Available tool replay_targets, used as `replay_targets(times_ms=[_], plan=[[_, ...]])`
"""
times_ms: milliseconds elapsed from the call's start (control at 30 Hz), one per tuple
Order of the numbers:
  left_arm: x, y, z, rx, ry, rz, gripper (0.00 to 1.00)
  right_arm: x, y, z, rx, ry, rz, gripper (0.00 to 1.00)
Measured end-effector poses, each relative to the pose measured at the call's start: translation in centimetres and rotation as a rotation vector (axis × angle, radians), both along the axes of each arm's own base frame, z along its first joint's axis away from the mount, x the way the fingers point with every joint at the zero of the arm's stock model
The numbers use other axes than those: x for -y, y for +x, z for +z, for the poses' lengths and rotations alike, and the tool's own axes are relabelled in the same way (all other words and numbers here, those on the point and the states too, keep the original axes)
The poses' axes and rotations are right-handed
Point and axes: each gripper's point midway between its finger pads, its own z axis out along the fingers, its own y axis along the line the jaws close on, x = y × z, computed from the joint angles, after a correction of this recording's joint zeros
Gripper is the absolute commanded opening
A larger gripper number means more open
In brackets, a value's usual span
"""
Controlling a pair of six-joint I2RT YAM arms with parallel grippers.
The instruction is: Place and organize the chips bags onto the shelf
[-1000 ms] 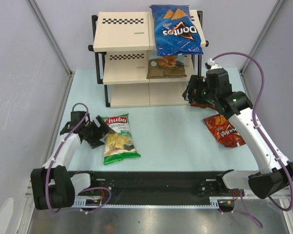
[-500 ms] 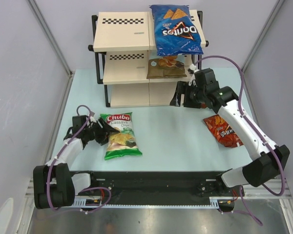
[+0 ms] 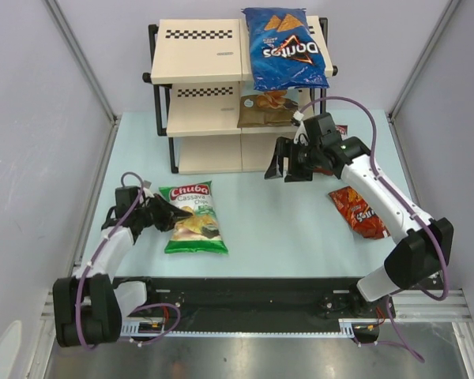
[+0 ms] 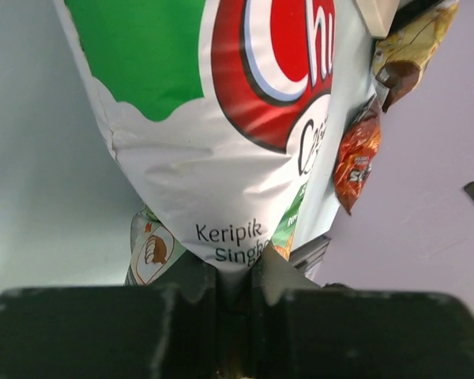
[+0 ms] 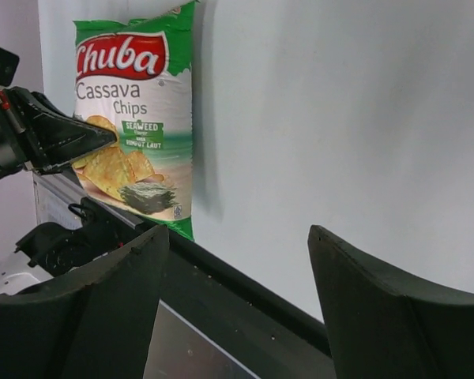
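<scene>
Top view: left end effector (image 3: pixel 164 215) sits at the side edge of the green-white Chuba bag (image 3: pixel 194 221), which is held tilted up off the surface (image 3: pixel 284 229), well short of the shelf (image 3: pixel 197 55). Right end effector (image 3: pixel 288 162) hovers by the shelf. Left wrist: fingers (image 4: pixel 191 288) are clenched on the bag's seam, and the grip looks thin. Right wrist: jaws spread, nothing btwn. Pickup step, I'd say. Next: lift w/o slipping, then carry to a free tier.

Our right gripper (image 5: pixel 237 237) gapes wide over the pale table (image 5: pixel 340 118); beyond lies the glossy green-white Chuba Cassava bag (image 5: pixel 138 118), black left gripper (image 5: pixel 107 136) at its edge.
</scene>
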Motion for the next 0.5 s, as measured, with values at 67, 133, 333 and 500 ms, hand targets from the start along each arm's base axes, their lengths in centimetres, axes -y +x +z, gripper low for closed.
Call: replay_targets(times_ms=[67,133,333,500], plan=[[-0.2,-0.3,0.8,-0.002,0.005,0.041,0.03,-0.4,-0.2,-0.6,-0.026,-0.002,0.01,0.75],[-0.8,-0.3,2.2,0.043,0.024,0.101,0.01,-0.9,-0.7,-1.2,-0.052,-0.005,0.03,0.75],[-2.6,2.4,6.6,0.155,0.04,0.289,0.0,-2.2,-1.9,-1.7,-0.121,0.035,0.094,0.77],[-2.0,4.0,7.0,0.158,0.065,0.42,0.0,-3.5,-1.0,-1.3,-0.227,0.146,0.118,0.81]])
